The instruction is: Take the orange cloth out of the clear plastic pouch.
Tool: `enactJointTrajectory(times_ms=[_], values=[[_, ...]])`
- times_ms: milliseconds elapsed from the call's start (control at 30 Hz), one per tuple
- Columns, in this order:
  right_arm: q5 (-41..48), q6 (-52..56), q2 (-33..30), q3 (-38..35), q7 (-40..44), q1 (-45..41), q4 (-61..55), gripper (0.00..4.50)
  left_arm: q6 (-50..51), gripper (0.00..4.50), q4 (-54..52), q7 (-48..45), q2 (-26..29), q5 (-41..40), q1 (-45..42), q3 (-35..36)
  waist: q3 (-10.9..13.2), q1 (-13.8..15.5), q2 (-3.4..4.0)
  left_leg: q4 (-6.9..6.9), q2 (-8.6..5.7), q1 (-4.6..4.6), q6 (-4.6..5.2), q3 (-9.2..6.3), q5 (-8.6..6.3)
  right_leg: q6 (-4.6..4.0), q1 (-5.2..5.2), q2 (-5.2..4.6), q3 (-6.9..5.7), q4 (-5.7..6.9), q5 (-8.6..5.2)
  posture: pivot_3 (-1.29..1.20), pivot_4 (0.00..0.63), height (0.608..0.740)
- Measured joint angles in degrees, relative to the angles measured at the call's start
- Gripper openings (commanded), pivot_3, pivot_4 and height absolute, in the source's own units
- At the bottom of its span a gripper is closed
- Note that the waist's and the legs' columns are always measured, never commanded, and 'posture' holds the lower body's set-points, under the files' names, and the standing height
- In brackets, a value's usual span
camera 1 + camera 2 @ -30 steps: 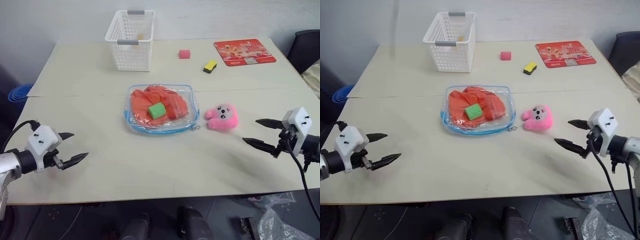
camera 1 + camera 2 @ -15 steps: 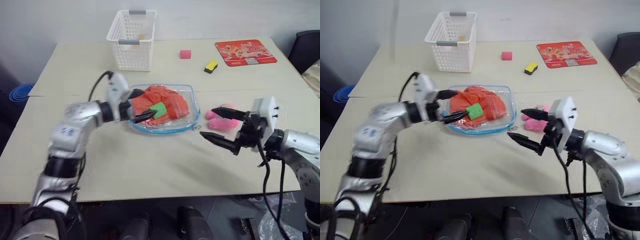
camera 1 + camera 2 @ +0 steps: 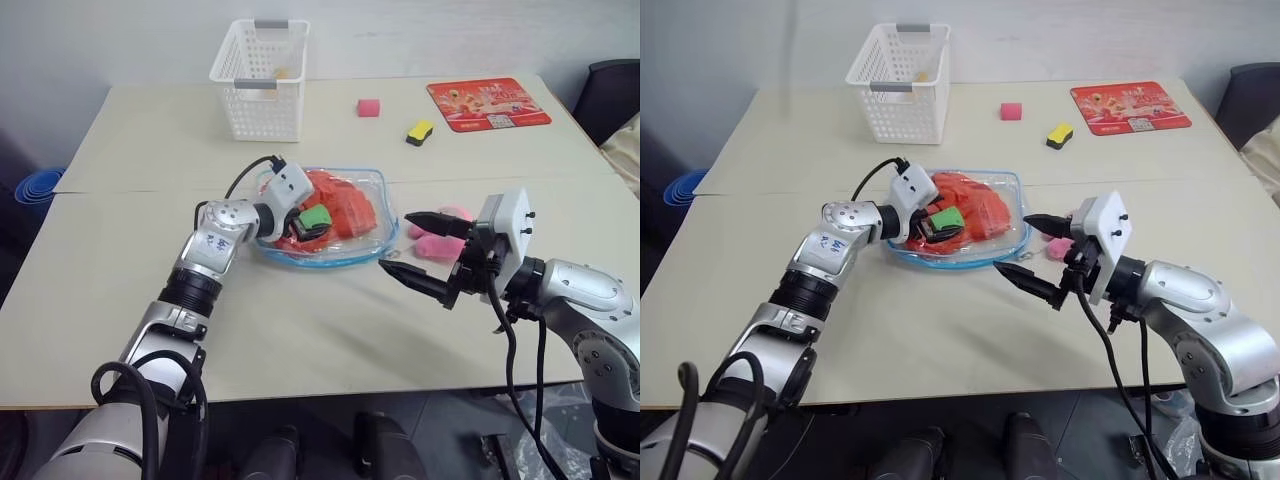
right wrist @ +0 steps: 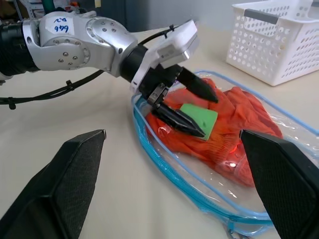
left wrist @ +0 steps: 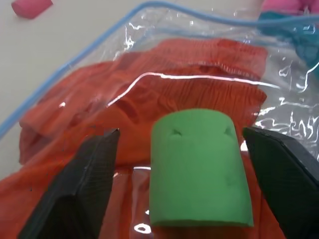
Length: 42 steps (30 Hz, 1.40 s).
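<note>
The clear plastic pouch (image 3: 330, 258) lies flat mid-table with the orange cloth (image 3: 348, 206) folded inside it. A green block (image 3: 316, 216) rests on top of the pouch. My left gripper (image 3: 308, 222) reaches in from the left and is open. Its black fingers (image 5: 79, 189) stand either side of the green block (image 5: 199, 186) with a gap on each side. My right gripper (image 3: 397, 241) hovers open just right of the pouch, pointing at it, with nothing between its fingers. The right wrist view shows the left gripper (image 4: 208, 117) over the cloth (image 4: 234, 119).
A pink plush toy (image 3: 445, 240) lies behind my right gripper. At the back stand a white mesh basket (image 3: 258, 80), a small pink cube (image 3: 369, 107), a yellow and black block (image 3: 420, 131) and a red mat (image 3: 488, 103).
My left arm swung from the table's near left to the pouch, and its fingers now straddle the green block, slightly narrower. My right arm came in leftward, then held still.
</note>
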Motion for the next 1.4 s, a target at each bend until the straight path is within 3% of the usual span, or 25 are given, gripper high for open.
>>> enactJointTrajectory(times_ms=[133, 267, 433, 700, 900, 933, 1200, 1400], values=[[-0.9, -0.8, 0.0, 0.0, 0.0, 0.0, 0.2, 4.5, -0.1, 2.03, 0.4, 0.2, -0.3, 1.2, 0.0, -0.2, 0.0, 0.0, 0.0, 0.02, 0.0, 0.0, 0.0, 0.0, 0.0, 0.0, 0.0, 0.0, 0.0, 0.02, 0.0, 0.0, 0.15, 0.74], [-1.5, -1.1, 0.0, 0.0, 0.0, -0.1, 0.9, 4.5, 0.8, 1.48, -0.3, -0.2, -0.3, 1.0, 0.0, 0.4, 0.0, 0.0, 0.0, 0.02, 0.0, -0.01, 0.0, 0.0, 0.0, 0.0, 0.0, 0.0, 0.02, 0.1, 0.0, 0.0, 0.15, 0.74], [-3.3, -1.5, 0.0, 1.3, 0.1, -1.0, 1.5, 4.5, 8.3, 1.48, -7.1, 4.2, 1.4, -1.3, 1.2, 7.5, 0.0, -0.4, 0.0, 0.02, 0.03, -0.01, 0.0, 0.0, 0.0, 0.0, -0.08, 0.02, 0.1, 0.23, 0.0, 0.0, 0.15, 0.74], [-4.1, -2.6, 1.1, 4.7, 1.6, -2.1, 1.9, 4.5, 16.8, 1.48, -10.9, 21.4, 15.5, -1.3, 14.2, 28.4, 0.0, -1.5, 0.0, -0.04, 0.0, 0.02, -0.03, -0.05, -0.01, 0.0, -0.22, 0.05, 0.08, 0.38, 0.0, 0.0, 0.15, 0.74], [-4.4, -3.6, 1.2, 7.5, 5.2, -3.5, 2.7, 4.5, 20.9, 1.48, -10.1, 25.6, 19.3, -1.1, 23.3, 33.9, 0.0, 0.2, -0.05, 0.1, -0.15, 0.01, 0.02, -0.28, -0.03, 0.0, 0.04, -0.08, 0.08, 0.25, 0.0, 0.0, 0.15, 0.74], [-4.5, -3.8, 1.2, 7.9, 5.6, -4.2, 3.4, 4.5, 22.0, 2.14, -10.7, 25.8, 19.2, -1.2, 25.1, 34.1, 0.0, 0.3, -0.08, 0.1, -0.17, 0.01, 0.03, -0.33, -0.03, 0.0, 0.06, -0.1, 0.08, 0.25, 0.0, 0.0, 0.15, 0.74], [-5.1, -3.8, 1.4, 8.8, 7.4, -6.8, 6.4, 4.5, 27.4, 4.46, -20.7, 28.5, 18.3, -1.9, 31.6, 36.9, -0.1, 0.0, -0.21, 0.08, -0.08, 0.01, -0.01, -0.4, -0.05, -0.01, 0.06, -0.08, 0.12, 0.26, 0.0, 0.0, 0.15, 0.74], [-5.4, -3.8, 1.3, 8.8, 8.1, -6.7, 7.4, 4.5, 32.3, 4.49, -23.7, 27.3, 19.4, -4.3, 32.7, 39.4, -0.1, -0.1, -0.22, 0.08, -0.06, 0.01, -0.02, -0.4, -0.06, -0.02, 0.04, -0.06, 0.13, 0.26, 0.0, 0.0, 0.15, 0.74]])
